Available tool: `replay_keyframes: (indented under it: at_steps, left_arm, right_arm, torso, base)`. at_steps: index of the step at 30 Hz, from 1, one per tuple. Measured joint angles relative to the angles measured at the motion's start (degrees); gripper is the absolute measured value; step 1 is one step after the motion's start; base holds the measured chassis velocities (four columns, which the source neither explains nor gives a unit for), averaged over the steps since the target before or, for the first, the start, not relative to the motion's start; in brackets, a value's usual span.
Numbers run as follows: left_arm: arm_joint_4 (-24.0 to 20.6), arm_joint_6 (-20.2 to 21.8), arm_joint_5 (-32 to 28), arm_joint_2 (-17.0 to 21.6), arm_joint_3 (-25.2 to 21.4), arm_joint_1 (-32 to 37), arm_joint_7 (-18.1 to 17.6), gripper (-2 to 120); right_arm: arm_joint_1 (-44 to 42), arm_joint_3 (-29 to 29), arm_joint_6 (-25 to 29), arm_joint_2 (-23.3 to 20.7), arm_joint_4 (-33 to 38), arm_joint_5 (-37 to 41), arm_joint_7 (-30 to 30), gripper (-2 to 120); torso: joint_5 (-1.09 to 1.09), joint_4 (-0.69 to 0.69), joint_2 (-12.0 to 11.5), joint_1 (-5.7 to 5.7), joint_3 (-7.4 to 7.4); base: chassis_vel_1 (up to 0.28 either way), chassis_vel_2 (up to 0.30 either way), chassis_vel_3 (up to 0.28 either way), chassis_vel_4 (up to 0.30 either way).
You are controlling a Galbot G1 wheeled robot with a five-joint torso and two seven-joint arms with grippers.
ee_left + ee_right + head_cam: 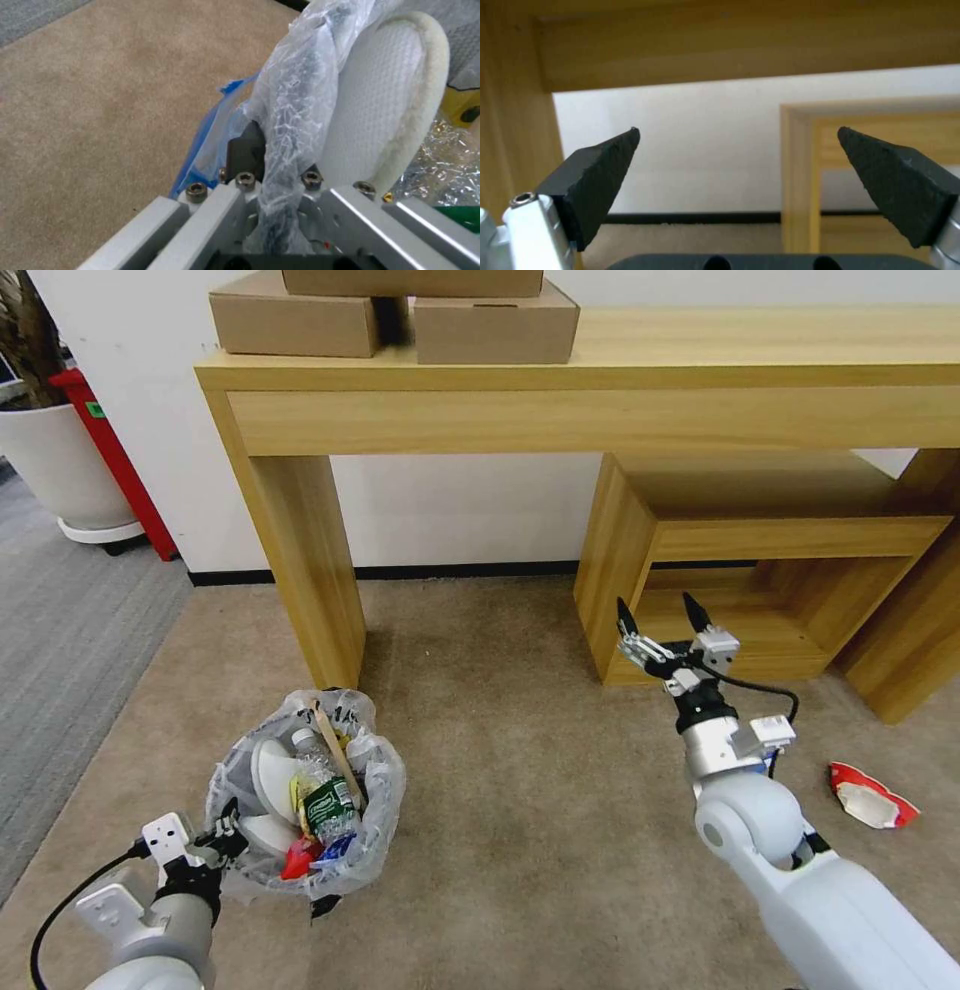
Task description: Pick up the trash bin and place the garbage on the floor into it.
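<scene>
Bin (305, 790), lined with a crinkly clear bag, sits on the tan floor (520, 790) by the foot of the desk's (600, 380) left leg. It holds white slippers (272, 780), a green-labelled bottle (325, 795), a wooden stick (335, 750) and red and blue scraps. The left gripper (222, 842) is at the bin's near left rim, its fingers pinched on the rim and bag; the left wrist view shows the plastic (295, 105) bunched between the fingers, with a slipper (385, 108) just inside. Right of the bin the carpet is bare up to the right gripper (660, 620), which hangs in the air in front of the low wooden shelf (760, 540), its black fingers (600, 176) spread wide with nothing between them. Farther right, a crumpled red-and-white wrapper (868, 797) lies on the floor, well apart from the bin. Cardboard boxes (400, 310) stand on the desk.
</scene>
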Motion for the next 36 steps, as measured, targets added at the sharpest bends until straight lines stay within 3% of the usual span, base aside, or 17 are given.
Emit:
replay_keyframes:
  at_steps: [18, 36]
  left_arm:
    - [1.2, -1.2, 1.7, 1.2, 0.7, -1.2, 1.9, 0]
    - [1.3, -1.4, 1.3, 1.8, 0.7, -1.5, 2.1, 0]
  right_arm:
    - [-6.1, 6.5, 2.7, 7.9, -1.4, -5.2, -2.9, 100]
    - [-6.5, 7.0, 3.1, 9.2, -2.6, -7.2, -2.5, 100]
  torso:
    - [-0.02, 0.00, 0.0, 0.00, 0.00]
    - [-0.01, 0.00, 0.0, 0.00, 0.00]
  base:
    - [0.000, 0.000, 0.000, 0.000]
    - [0.000, 0.000, 0.000, 0.000]
